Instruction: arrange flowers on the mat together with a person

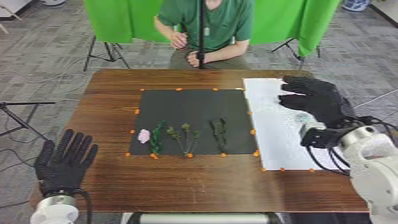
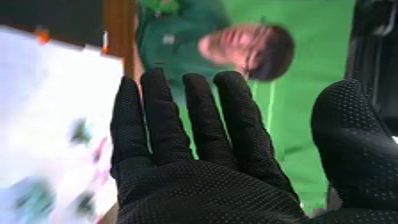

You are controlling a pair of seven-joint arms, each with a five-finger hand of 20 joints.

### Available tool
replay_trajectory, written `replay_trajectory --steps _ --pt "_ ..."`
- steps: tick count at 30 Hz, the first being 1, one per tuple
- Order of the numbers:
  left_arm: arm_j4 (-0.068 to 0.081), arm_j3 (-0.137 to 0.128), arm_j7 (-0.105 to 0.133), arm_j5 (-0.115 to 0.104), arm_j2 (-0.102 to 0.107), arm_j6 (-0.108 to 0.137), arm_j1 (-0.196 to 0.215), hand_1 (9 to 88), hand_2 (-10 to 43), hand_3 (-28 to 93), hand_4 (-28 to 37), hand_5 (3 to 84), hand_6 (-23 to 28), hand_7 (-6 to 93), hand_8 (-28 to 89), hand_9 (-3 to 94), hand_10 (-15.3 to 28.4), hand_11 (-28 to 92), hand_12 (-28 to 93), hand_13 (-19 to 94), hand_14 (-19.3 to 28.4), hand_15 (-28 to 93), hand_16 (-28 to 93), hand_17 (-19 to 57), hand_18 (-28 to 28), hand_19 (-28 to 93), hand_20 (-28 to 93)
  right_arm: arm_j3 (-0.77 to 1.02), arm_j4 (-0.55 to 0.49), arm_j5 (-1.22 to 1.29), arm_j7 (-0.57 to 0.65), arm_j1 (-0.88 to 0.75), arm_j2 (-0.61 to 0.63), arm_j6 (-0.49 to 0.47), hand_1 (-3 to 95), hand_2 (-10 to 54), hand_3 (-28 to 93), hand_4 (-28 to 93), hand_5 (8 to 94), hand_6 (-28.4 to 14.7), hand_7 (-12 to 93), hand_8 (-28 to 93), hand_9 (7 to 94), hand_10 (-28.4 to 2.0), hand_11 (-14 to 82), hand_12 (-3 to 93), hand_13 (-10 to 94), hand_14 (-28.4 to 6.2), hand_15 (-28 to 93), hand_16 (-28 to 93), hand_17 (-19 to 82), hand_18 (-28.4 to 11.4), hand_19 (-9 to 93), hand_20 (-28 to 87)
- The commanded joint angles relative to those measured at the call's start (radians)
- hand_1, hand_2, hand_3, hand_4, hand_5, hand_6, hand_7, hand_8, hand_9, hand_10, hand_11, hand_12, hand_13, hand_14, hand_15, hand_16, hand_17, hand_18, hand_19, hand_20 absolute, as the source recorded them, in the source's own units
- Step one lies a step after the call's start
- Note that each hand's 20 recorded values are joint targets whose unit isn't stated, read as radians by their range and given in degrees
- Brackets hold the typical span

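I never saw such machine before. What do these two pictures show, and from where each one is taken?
This is a robot with two white arms. One picture looks down from its head: on the brown table lies a dark mat holding a pink flower and green sprigs, beside a white sheet. The other, from its right wrist, shows the black-gloved right hand close up. Both this one and the left hand are open and hold nothing.

Right wrist view — pink and green items [image 2: 81,132] on white sheet [image 2: 44,85] blurred.
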Motion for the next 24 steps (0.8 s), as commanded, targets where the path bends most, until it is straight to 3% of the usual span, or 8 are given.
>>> replay_trajectory --steps 1,24 --pt "-0.003 0.002 0.006 -0.013 -0.01 -0.009 0.017 23.9 12.2 76 -28.3 41.5 7.9 14.7 -12 35.6 13.8 22 5 27 14.1 26 -9 -7.4 15.4 40 9 0.096 -0.03 -0.019 -0.068 -0.141 -0.028 0.067 19.6 10.5 76 -25 42.9 -4.9 15 -11 42.3 -14.5 5.6 14.7 38 -17.6 11 22 10 -20.3 41 13" --pt "-0.006 0.002 -0.003 -0.016 -0.015 0.001 0.022 24.2 12.7 76 -28.3 41.5 7.9 14.9 -12 35.8 13.8 22 5 27 14.2 26 -9 -7.4 15.5 40 9 0.154 -0.057 -0.012 -0.066 -0.196 -0.053 0.034 20.1 10.7 76 -25 44.2 -4.7 16 -11 43.2 -14.0 6.0 14.6 39 -17.6 11 23 11 -20.4 40 14"
